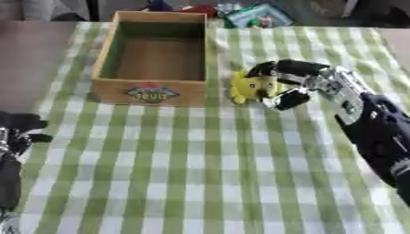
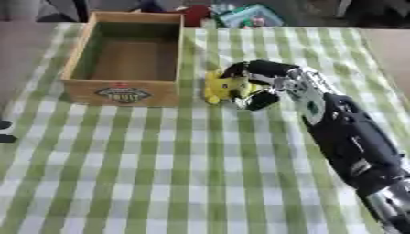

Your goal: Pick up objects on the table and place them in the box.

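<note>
On the checked counter (image 1: pixel 200 183), the empty wooden box (image 1: pixel 152 93) stood upper left. Your right hand (image 1: pixel 298 84) had curled its fingers round the yellow plush toy (image 1: pixel 252 87), just right of the box. Your left hand (image 1: pixel 18 130) idled lower left; its fingers' state could not be told.

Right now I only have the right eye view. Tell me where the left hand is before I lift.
Observer: The left hand sits at the lower left, at the checked cloth's left edge.
Operator: The right hand is curled on the yellow toy. Say whether the left is near the box.
Observer: No. It is well apart from the box and nearer us, and its arm runs down the left edge.
</note>
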Controlling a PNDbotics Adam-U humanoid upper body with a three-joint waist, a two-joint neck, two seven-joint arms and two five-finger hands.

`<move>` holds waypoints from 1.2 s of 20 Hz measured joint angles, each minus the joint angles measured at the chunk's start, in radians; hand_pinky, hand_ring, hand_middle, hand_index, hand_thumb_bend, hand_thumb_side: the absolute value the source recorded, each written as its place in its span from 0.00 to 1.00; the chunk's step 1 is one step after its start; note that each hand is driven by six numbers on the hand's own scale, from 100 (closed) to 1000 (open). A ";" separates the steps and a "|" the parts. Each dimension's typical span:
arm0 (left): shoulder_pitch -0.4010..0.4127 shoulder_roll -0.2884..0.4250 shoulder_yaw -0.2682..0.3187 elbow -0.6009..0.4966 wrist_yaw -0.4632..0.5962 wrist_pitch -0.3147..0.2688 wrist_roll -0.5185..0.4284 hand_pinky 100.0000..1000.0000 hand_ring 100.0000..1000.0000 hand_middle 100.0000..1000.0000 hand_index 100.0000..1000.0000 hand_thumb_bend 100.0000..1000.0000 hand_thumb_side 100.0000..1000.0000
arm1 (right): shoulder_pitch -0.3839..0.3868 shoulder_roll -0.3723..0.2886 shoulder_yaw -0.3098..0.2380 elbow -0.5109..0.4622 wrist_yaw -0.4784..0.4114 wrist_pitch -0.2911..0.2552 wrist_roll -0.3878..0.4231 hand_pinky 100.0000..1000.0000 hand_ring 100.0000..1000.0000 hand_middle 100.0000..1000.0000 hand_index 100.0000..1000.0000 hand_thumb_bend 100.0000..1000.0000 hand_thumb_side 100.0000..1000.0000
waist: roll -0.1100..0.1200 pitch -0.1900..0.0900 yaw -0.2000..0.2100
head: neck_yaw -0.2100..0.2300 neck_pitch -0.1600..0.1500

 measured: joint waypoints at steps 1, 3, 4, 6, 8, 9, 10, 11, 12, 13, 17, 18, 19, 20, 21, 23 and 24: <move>0.000 0.000 0.000 0.000 0.000 0.000 0.000 0.50 0.60 0.53 0.46 0.00 0.68 | 0.002 0.000 -0.001 -0.003 0.007 0.001 -0.022 0.34 0.28 0.40 0.49 0.00 0.18 | 0.000 0.000 0.000 | 0.000 0.000; 0.000 0.000 0.000 0.000 0.000 0.000 0.000 0.50 0.60 0.53 0.46 0.00 0.68 | 0.009 0.001 -0.001 -0.007 0.024 0.001 -0.086 0.22 0.16 0.28 0.38 0.00 0.16 | 0.001 0.000 -0.001 | 0.000 0.000; 0.000 0.000 0.000 0.000 0.001 0.000 0.000 0.50 0.60 0.53 0.46 0.00 0.68 | 0.010 0.001 -0.001 -0.009 0.034 0.000 -0.126 0.20 0.14 0.26 0.35 0.00 0.15 | 0.002 0.000 -0.001 | 0.000 0.000; 0.000 0.000 0.000 0.000 0.001 0.000 0.000 0.50 0.60 0.53 0.46 0.00 0.68 | 0.012 0.001 -0.001 -0.010 0.050 -0.002 -0.208 0.18 0.11 0.23 0.33 0.00 0.14 | 0.002 0.001 -0.003 | 0.000 0.000; 0.000 0.000 0.000 0.000 0.001 0.000 0.000 0.50 0.60 0.53 0.46 0.00 0.68 | 0.015 0.001 -0.001 -0.014 0.058 -0.004 -0.276 0.16 0.10 0.22 0.32 0.00 0.13 | 0.002 0.001 -0.004 | 0.000 -0.001; 0.000 0.000 0.000 0.000 0.001 0.000 0.000 0.50 0.60 0.53 0.46 0.00 0.68 | 0.015 0.001 -0.001 -0.018 0.058 -0.005 -0.302 0.16 0.10 0.22 0.32 0.00 0.12 | 0.002 0.001 -0.004 | 0.000 -0.001; 0.000 0.000 0.000 0.001 0.001 0.000 0.000 0.50 0.60 0.53 0.46 0.00 0.68 | 0.015 0.001 -0.001 -0.026 0.057 -0.006 -0.323 0.16 0.10 0.22 0.32 0.00 0.12 | 0.002 0.001 -0.004 | 0.000 -0.001; 0.000 0.000 0.000 0.001 0.001 0.000 0.000 0.50 0.60 0.53 0.46 0.00 0.68 | 0.014 0.000 -0.002 -0.036 0.051 -0.007 -0.338 0.16 0.09 0.21 0.32 0.00 0.12 | 0.002 0.001 -0.004 | 0.000 -0.001; 0.000 0.000 0.000 0.002 0.001 0.001 -0.001 0.50 0.60 0.53 0.46 0.00 0.67 | 0.012 -0.001 -0.002 -0.049 0.041 -0.007 -0.349 0.16 0.09 0.21 0.32 0.00 0.11 | 0.002 0.000 -0.004 | 0.000 -0.002; 0.000 0.000 0.000 0.002 0.001 0.001 -0.001 0.50 0.61 0.53 0.46 0.00 0.67 | 0.007 -0.003 -0.003 -0.064 0.028 -0.005 -0.356 0.15 0.09 0.21 0.32 0.00 0.11 | 0.002 0.000 -0.004 | 0.000 -0.002; 0.000 0.000 -0.004 0.005 0.002 0.002 -0.003 0.50 0.61 0.53 0.46 0.00 0.68 | -0.032 -0.022 -0.011 -0.116 -0.053 0.003 -0.360 0.15 0.09 0.21 0.32 0.00 0.11 | -0.001 -0.003 0.007 | 0.000 -0.003; 0.000 0.000 -0.006 0.005 0.002 0.002 -0.005 0.50 0.61 0.53 0.46 0.00 0.67 | -0.045 -0.027 -0.011 -0.127 -0.077 0.006 -0.357 0.15 0.09 0.21 0.32 0.00 0.11 | -0.003 -0.005 0.013 | -0.001 -0.003; 0.000 0.000 -0.007 0.005 0.002 0.003 -0.007 0.50 0.61 0.53 0.46 0.00 0.67 | -0.059 -0.029 -0.012 -0.135 -0.098 0.009 -0.353 0.15 0.09 0.21 0.32 0.00 0.11 | -0.005 -0.008 0.019 | -0.002 -0.003; 0.000 0.000 -0.009 0.005 0.003 0.004 -0.009 0.50 0.61 0.53 0.46 0.00 0.67 | -0.073 -0.030 -0.012 -0.142 -0.117 0.012 -0.348 0.15 0.09 0.21 0.32 0.00 0.11 | -0.008 -0.009 0.027 | -0.005 -0.003; 0.000 0.000 -0.012 0.006 0.004 0.004 -0.012 0.50 0.61 0.53 0.46 0.00 0.67 | -0.087 -0.030 -0.012 -0.147 -0.134 0.015 -0.344 0.15 0.09 0.21 0.32 0.00 0.11 | -0.010 -0.009 0.035 | -0.008 -0.003; 0.000 0.000 -0.016 0.006 0.006 0.004 -0.017 0.50 0.61 0.53 0.46 0.00 0.67 | -0.113 -0.030 -0.011 -0.151 -0.160 0.019 -0.331 0.15 0.09 0.21 0.32 0.00 0.12 | -0.012 -0.009 0.049 | -0.015 -0.004; -0.002 0.000 -0.019 0.006 0.007 0.004 -0.020 0.50 0.61 0.53 0.46 0.00 0.67 | -0.124 -0.027 -0.011 -0.151 -0.168 0.021 -0.323 0.15 0.09 0.21 0.32 0.00 0.12 | -0.013 -0.009 0.057 | -0.018 -0.007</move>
